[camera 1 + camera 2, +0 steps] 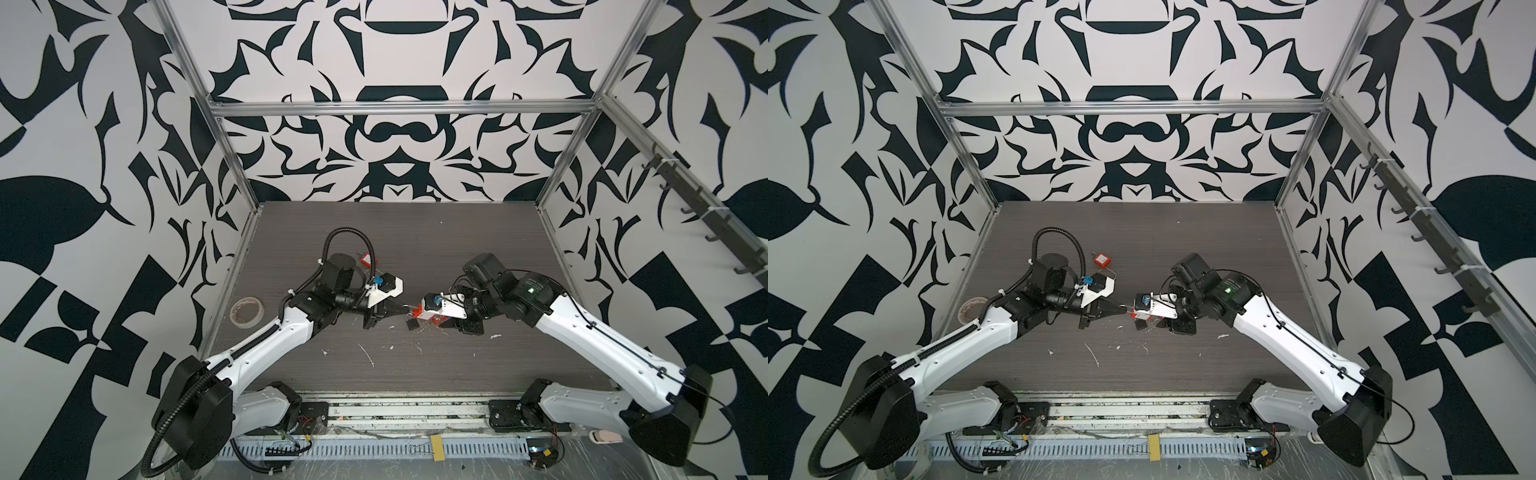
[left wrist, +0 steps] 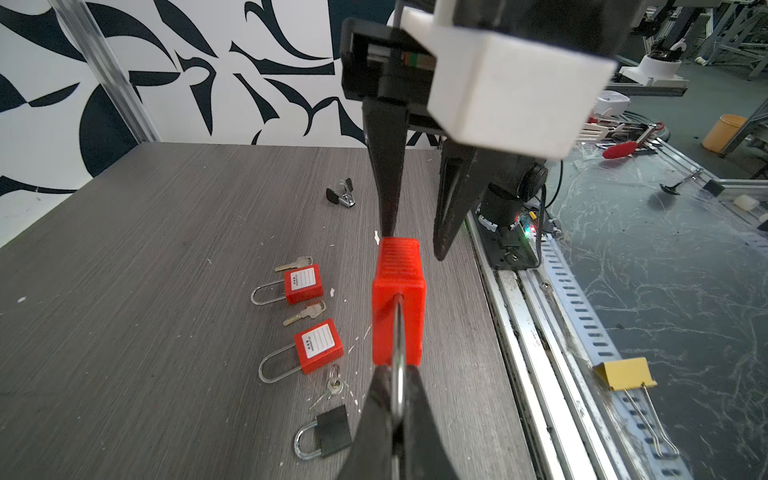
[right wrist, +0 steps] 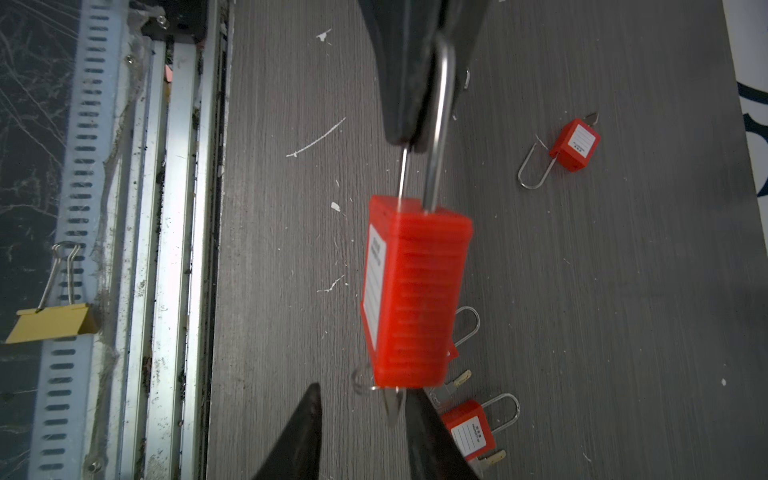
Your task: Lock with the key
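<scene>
Above the desk (image 3: 602, 311), left gripper (image 3: 409, 139) jaws clamp the red padlock (image 3: 415, 299) by its shackle (image 3: 438, 124) — right gripper (image 3: 365, 390) jaws gape around the key (image 3: 394, 405), so we should centre, pinch, then twist.

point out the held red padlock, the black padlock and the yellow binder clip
held red padlock (image 2: 411, 324), left wrist view, on its red body
black padlock (image 2: 332, 430), left wrist view, on its black body
yellow binder clip (image 3: 52, 324), right wrist view, on its yellow clamp
</scene>
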Robot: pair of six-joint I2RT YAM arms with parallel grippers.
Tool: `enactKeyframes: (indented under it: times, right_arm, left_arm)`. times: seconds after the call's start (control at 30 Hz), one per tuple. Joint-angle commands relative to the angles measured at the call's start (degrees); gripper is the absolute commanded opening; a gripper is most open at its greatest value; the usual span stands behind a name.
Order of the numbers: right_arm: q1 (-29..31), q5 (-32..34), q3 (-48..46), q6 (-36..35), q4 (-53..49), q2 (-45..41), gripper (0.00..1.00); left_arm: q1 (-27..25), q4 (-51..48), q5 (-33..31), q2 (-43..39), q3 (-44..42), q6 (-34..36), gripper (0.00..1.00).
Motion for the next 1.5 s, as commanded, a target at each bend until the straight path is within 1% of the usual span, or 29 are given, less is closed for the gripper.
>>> enactKeyframes:
  times: [0.0,0.1,0.27,0.43,0.57,0.63,0.7,0.77,1.03,1.3,1.47]
  right_arm:
    - [-0.09,-2.08,2.22,-0.17,-0.88,0.54,0.31]
    - [-0.13,-0.28,1.78,-0.45,0.17,1.33,0.22]
    - [-0.08,0.40,0.78,-0.53,1.54,1.44,0.11]
    - [-0.08,1.03,-0.10,-0.53,1.51,0.72,0.04]
    - [-0.35,2.81,-1.85,-1.57,0.79,0.97,0.00]
    - [-1.06,1.34,-1.89,-2.53,-0.32,1.78,0.00]
    - [-2.60,-2.21,-1.83,-3.08,-0.16,2.36,0.00]
    - [-4.01,-4.07,-1.66,-3.25,-0.21,2.82,0.00]
    - [-7.39,-6.44,-1.73,-5.02,-3.58,3.73,0.00]
    - [-8.26,-4.71,-2.83,-5.72,-3.40,5.15,0.00]
    - [-8.49,-3.32,-2.55,-5.33,-3.29,4.24,0.00]
  left_arm:
    - [-0.16,-0.65,1.15,-0.24,1.63,0.82,0.00]
    - [-0.25,-0.73,1.16,-0.39,1.54,0.81,0.00]
    - [-0.37,-0.98,0.99,-0.92,1.36,0.89,0.00]
    - [-0.38,-2.11,0.69,-0.77,1.51,1.85,0.00]
    - [-0.39,-2.93,0.55,-0.55,1.70,2.41,0.00]
    - [-0.30,-3.09,-0.40,-0.81,1.45,3.17,0.00]
    - [-0.10,-3.24,-1.40,-1.24,1.19,4.23,0.00]
    - [0.19,-3.52,-1.95,-1.49,1.25,5.27,0.00]
    - [0.51,-10.75,-3.87,-1.10,4.07,11.97,0.00]
    - [2.27,-9.34,-4.03,-0.08,3.68,12.76,0.00]
    - [3.96,-8.28,-1.80,0.81,3.45,12.93,0.00]
